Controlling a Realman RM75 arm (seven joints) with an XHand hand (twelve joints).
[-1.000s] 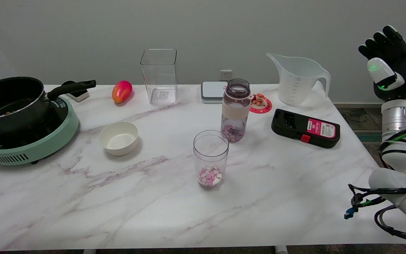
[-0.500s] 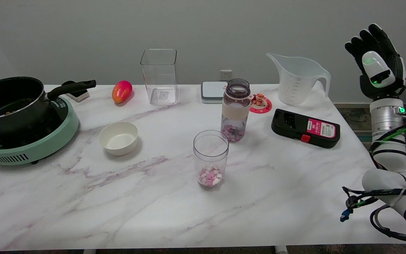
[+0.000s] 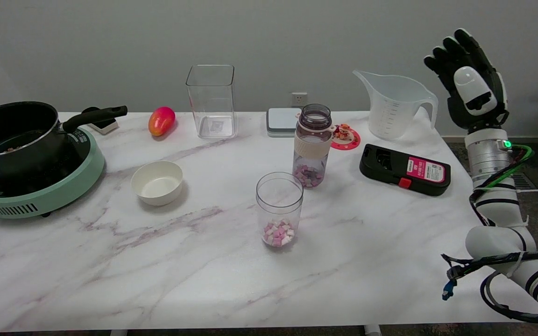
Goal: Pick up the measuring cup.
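Our right hand (image 3: 472,88) is empty, fingers apart, at the upper right, near the measuring cup (image 3: 392,108). We should reach for its handle slowly.

Even, soft overhead light, faint short shadows on the table (image 3: 203,280), sharp focus throughout.

A white marble-patterned table (image 3: 203,261) with purplish veins fills the scene before a plain grey wall (image 3: 110,42), evenly lit. A wall socket (image 3: 299,98) sits at the far edge; dark floor (image 3: 535,186) shows at right.
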